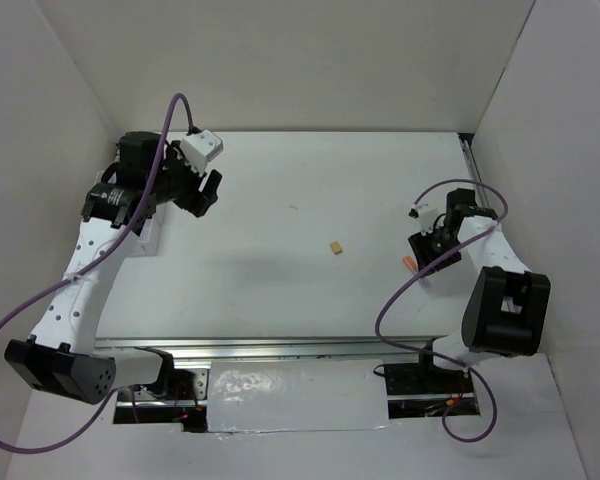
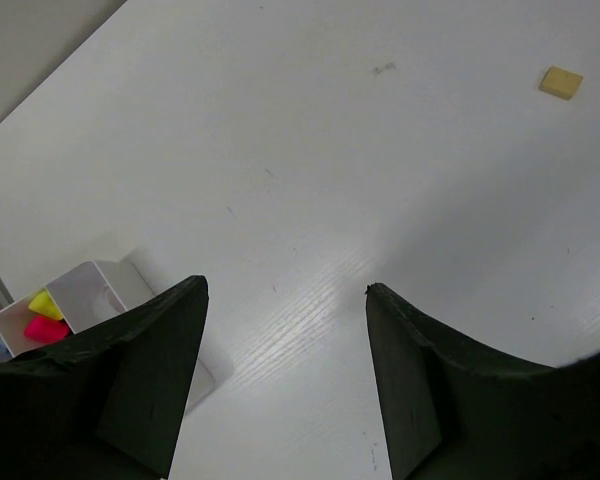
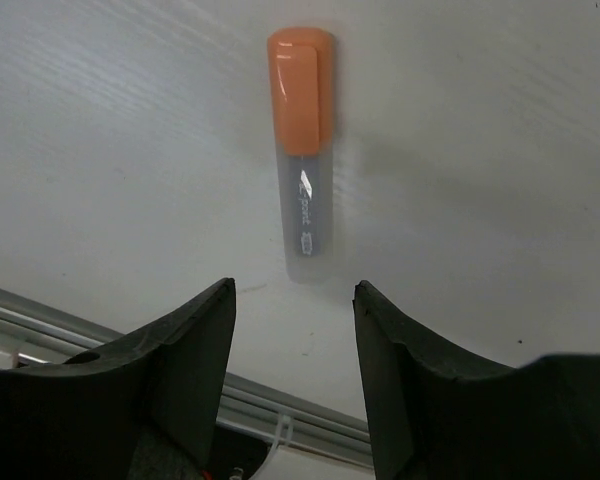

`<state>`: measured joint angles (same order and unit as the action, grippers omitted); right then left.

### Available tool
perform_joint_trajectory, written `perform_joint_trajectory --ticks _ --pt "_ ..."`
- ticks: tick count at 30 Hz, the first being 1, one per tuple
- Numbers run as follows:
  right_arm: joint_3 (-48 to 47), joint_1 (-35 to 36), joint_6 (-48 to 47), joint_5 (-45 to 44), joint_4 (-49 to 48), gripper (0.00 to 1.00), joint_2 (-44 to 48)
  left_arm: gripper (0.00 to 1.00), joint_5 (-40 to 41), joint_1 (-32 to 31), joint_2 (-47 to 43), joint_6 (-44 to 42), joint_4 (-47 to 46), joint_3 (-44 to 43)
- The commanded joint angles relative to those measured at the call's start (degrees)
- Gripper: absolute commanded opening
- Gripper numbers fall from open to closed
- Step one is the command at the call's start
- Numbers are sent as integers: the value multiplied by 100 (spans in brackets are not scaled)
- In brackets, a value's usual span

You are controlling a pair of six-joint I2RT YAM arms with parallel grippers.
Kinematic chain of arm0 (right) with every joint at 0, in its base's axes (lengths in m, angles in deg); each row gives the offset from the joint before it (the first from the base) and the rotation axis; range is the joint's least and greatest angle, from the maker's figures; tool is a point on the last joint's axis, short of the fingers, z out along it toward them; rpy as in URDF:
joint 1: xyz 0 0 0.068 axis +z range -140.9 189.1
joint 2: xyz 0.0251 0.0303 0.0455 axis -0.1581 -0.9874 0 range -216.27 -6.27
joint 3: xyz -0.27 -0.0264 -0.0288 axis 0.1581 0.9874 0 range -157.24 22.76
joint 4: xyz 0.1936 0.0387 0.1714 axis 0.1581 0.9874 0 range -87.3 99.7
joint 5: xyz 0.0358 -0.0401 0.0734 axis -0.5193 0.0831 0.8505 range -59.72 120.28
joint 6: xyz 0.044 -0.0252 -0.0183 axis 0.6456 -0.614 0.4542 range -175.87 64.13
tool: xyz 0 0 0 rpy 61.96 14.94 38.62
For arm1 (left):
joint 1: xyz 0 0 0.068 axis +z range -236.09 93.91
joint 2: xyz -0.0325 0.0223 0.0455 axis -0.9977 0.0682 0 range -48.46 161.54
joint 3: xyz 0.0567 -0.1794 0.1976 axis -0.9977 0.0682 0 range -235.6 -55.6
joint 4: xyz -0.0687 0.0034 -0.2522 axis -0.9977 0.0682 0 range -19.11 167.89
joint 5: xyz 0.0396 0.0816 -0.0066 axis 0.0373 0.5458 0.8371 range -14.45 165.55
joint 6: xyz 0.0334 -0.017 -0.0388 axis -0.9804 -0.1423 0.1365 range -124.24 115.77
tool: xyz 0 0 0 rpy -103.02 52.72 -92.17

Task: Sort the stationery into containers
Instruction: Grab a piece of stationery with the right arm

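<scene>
An orange-capped tube (image 3: 302,150) with a grey translucent body lies flat on the white table, just ahead of my right gripper (image 3: 292,286), which is open and empty. In the top view the tube (image 1: 408,265) peeks out beside the right gripper (image 1: 427,246). My left gripper (image 2: 285,288) is open and empty above the table. The translucent white organizer box (image 2: 92,288) is at its lower left, with a yellow cap (image 2: 45,303) and a pink cap (image 2: 44,328) standing in one compartment. In the top view the box (image 1: 146,238) is mostly hidden under the left arm, near the left gripper (image 1: 208,190).
A small tan block (image 1: 335,246) lies near the table's middle; it also shows in the left wrist view (image 2: 561,82). White walls enclose the table on the left, back and right. A metal rail (image 3: 280,400) runs along the near edge.
</scene>
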<state>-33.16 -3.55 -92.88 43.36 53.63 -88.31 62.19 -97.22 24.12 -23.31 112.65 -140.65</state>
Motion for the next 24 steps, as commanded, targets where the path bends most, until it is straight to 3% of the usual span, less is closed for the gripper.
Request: perform_joint_trajectory --ticks 1,14,19,24 --pt "-226 253 335 -517 -549 58 -373 77 1 -82 -121 290 -335 59" --pt "-148 710 274 -868 -1156 55 -1411 77 89 -231 -305 255 -484 358" --pt "-33 807 212 -878 -1288 35 -1552 77 36 -231 -349 395 -607 490" --pt "-147 816 20 -387 -938 16 -1377 77 -324 -82 -323 1211 -739 569"
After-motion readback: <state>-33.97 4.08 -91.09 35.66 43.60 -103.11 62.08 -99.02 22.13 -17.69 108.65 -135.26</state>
